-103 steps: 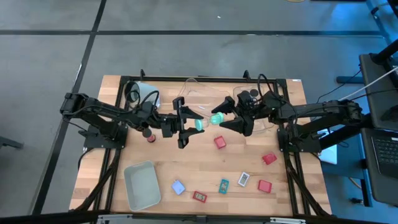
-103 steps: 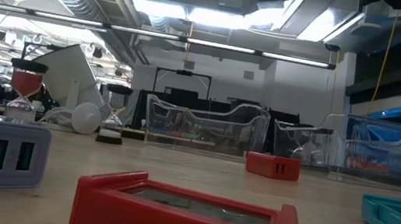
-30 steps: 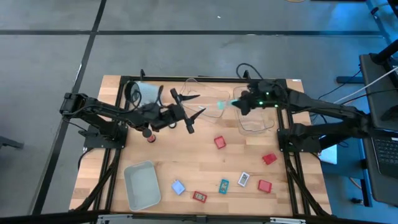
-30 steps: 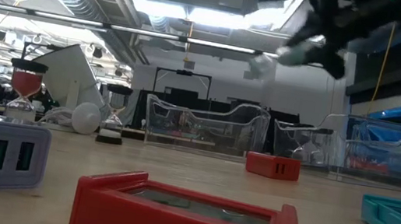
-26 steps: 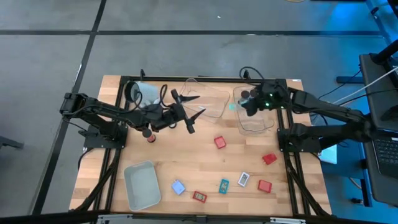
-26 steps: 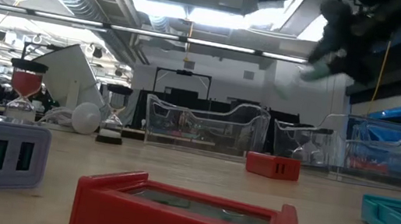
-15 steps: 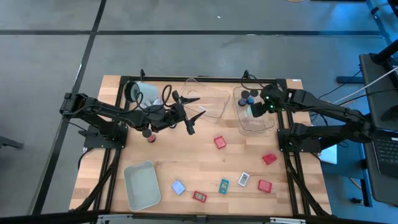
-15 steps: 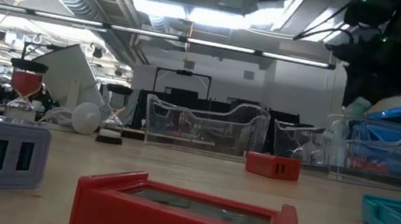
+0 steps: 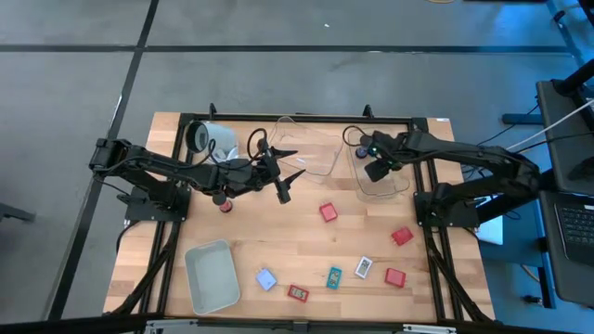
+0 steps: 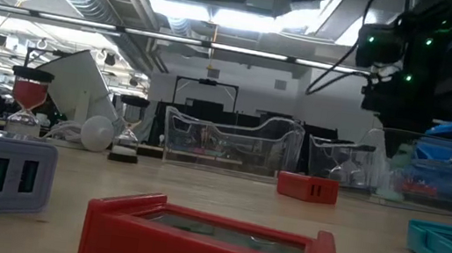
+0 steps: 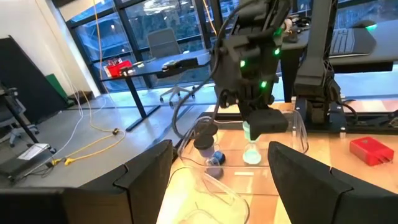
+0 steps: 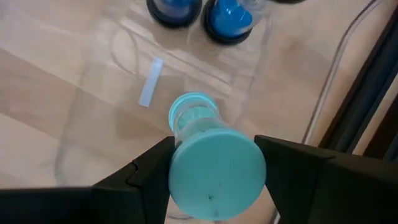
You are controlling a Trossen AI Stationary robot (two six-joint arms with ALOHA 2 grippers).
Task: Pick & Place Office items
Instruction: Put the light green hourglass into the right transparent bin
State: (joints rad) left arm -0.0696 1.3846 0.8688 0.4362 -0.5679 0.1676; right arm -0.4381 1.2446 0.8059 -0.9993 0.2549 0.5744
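From above, your right claw (image 9: pixel 380 168) hangs over the clear bin (image 9: pixel 379 186); its wrist view shows it clenched on the teal hourglass (image 12: pixel 211 163), which could tip if released off-plumb, while your left claw (image 9: pixel 281 173) waits released.

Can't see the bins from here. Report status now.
Right gripper shut on teal sand timer, upright inside right clear bin. Left gripper open, empty, beside left clear bin. Two black-capped timers already inside; nothing blocking.

A wooden counter (image 9: pixel 278 241) carries two clear bins (image 9: pixel 311 153), a grey-white bin (image 9: pixel 212 276) and a large white cylinder (image 9: pixel 206 137).
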